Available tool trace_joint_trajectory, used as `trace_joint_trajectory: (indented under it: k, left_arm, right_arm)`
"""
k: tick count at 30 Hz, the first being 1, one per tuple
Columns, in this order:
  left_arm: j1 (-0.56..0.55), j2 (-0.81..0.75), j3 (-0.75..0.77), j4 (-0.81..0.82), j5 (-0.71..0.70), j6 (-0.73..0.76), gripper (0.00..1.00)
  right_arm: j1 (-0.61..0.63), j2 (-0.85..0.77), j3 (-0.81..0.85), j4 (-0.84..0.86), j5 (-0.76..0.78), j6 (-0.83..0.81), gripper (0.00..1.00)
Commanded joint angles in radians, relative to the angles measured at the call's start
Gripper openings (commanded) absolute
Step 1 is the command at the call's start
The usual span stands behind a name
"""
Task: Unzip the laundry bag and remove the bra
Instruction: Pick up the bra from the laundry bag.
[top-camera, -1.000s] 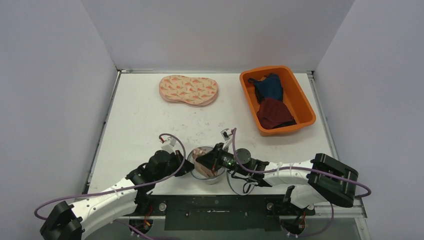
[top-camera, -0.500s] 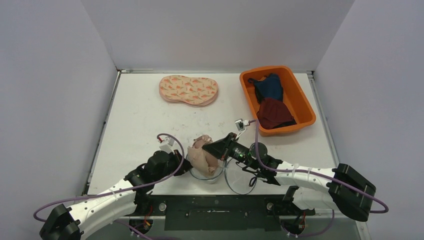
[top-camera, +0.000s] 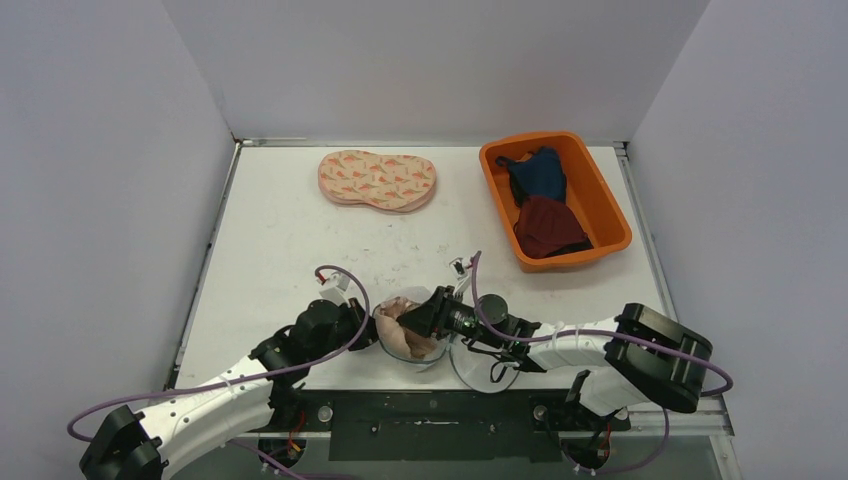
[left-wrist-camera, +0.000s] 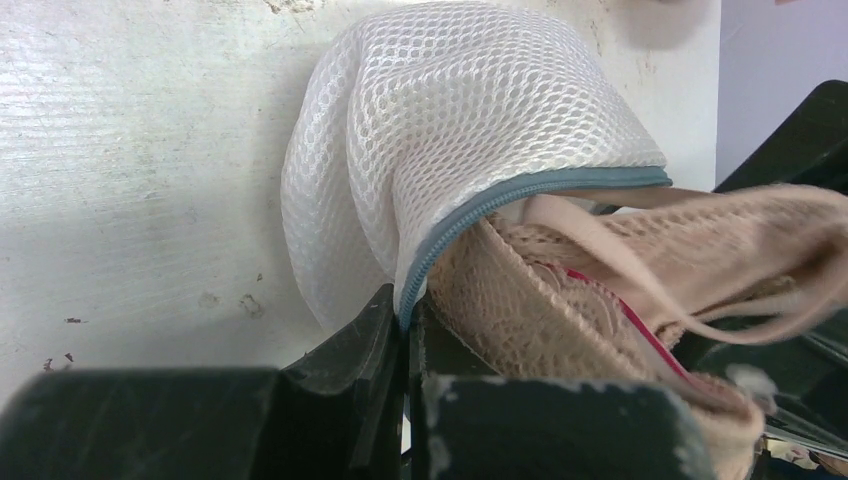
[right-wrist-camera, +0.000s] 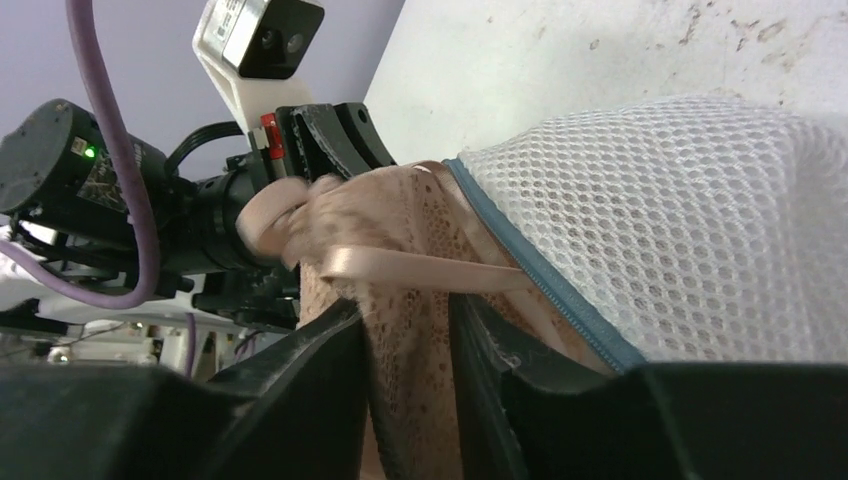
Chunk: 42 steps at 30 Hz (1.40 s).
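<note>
Lower centre of top view, near table (top-camera: 280, 240) edge: left claw (left-wrist-camera: 405, 322) clamped tight on mesh laundry bag (left-wrist-camera: 450, 120) at zipper rim. Bag was unzipped, mouth open. Bra (left-wrist-camera: 600, 270) was half out. Right claw (right-wrist-camera: 405, 335) narrowly parted, pinched bra lace. Remaining: pull bra fully clear.

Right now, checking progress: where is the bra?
Top view, near-edge centre: the bra sticks half out of the mesh bag's mouth, between the left gripper and right gripper.
</note>
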Motion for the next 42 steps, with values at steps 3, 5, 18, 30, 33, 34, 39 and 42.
trace_joint_trajectory:
  k: [3,5,18,30,33,34,39,42]
  left_arm:
    - [-0.006,-0.008,0.041,0.052,0.010,-0.005,0.00]
    - [-0.006,-0.012,0.039,0.047,0.008,-0.005,0.00]
    - [-0.005,-0.003,0.052,0.043,0.012,-0.022,0.00]
    - [-0.007,-0.027,0.056,0.016,0.006,-0.028,0.00]
    - [-0.007,-0.035,0.056,-0.004,0.009,-0.026,0.00]
    - [-0.007,-0.038,0.056,-0.007,0.008,-0.026,0.00]
    - [-0.006,-0.058,0.068,-0.039,-0.001,-0.025,0.00]
    - [-0.006,-0.073,0.072,-0.058,-0.009,-0.025,0.00]
  right_arm:
    - [0.006,-0.035,-0.001,0.076,-0.002,0.008,0.56]
    - [0.006,-0.070,-0.001,0.033,0.011,0.001,0.63]
    - [0.126,-0.175,0.159,-0.437,0.108,-0.217,0.77]
    - [0.234,-0.110,0.298,-0.668,0.303,-0.298,0.46]
    - [0.256,-0.112,0.311,-0.690,0.335,-0.319,0.34]
    - [0.259,-0.115,0.315,-0.696,0.341,-0.324,0.30]
    - [0.264,-0.178,0.337,-0.739,0.334,-0.373,0.14]
    - [0.260,-0.248,0.379,-0.801,0.286,-0.427,0.06]
